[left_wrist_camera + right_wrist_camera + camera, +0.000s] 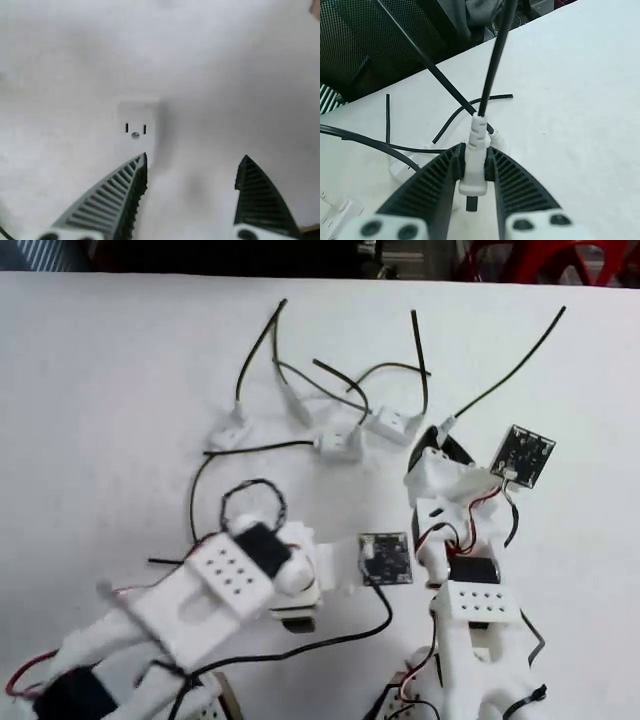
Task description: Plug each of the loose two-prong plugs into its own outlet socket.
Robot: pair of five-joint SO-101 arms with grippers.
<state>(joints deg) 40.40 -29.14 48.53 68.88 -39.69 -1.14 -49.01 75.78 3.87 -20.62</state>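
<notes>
The right gripper (475, 149) is squeezed tight on a white plug (473, 172) with a black cord (492, 60). The left wrist view shows the left gripper (195, 157) spread wide, near an outlet socket (136, 125). From above, more white bits with cords (340, 445) lie toward 12 o'clock.

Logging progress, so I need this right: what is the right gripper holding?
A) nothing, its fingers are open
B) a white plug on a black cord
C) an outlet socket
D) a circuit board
B: the right wrist view shows the right gripper shut on a white plug, with its black cord rising above it.
</notes>
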